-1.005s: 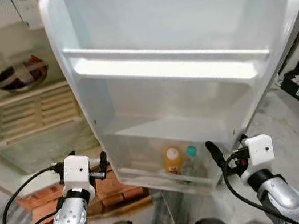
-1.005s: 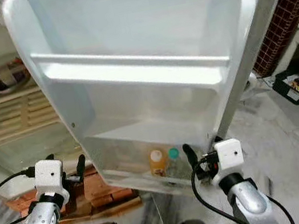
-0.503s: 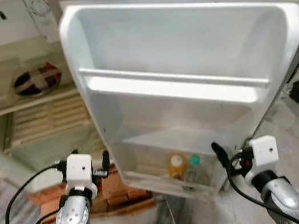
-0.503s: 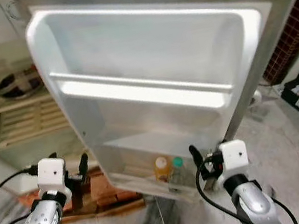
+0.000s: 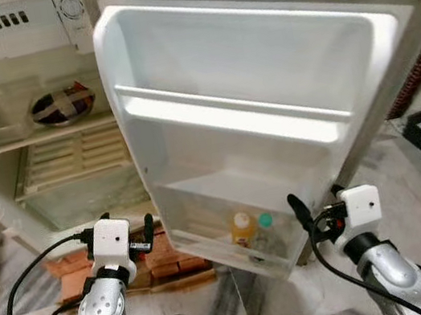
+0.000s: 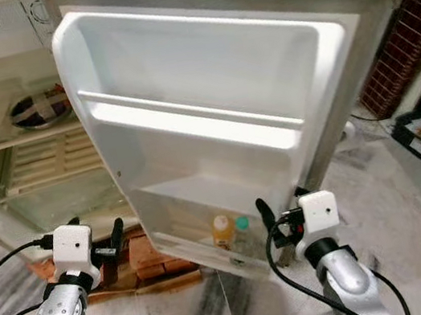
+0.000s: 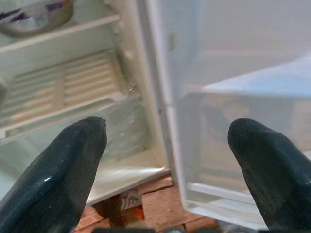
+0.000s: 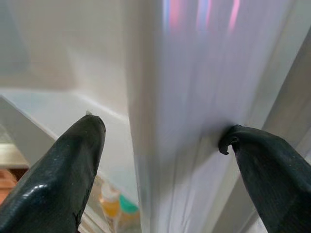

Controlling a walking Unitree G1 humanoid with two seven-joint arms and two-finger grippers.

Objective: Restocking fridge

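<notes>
The right gripper [image 8: 160, 145], jaws wide, is straddling the fridge door [image 5: 258, 59] edge at lower right, so it should be swinging it slowly, sparing the 2 bottles [image 5: 252, 226] in the bottom door bin, while the left gripper [image 7: 167, 145] is idling wide open.

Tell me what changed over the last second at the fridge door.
The camera pulled back and up, so more of the fridge door and shelves shows; that is no move of the things. The right hand still straddles the door's outer edge, fingers open either side. The left hand stays open, holding nothing. The two bottles remain in the bottom door bin, and the bowl on its shelf.
</notes>
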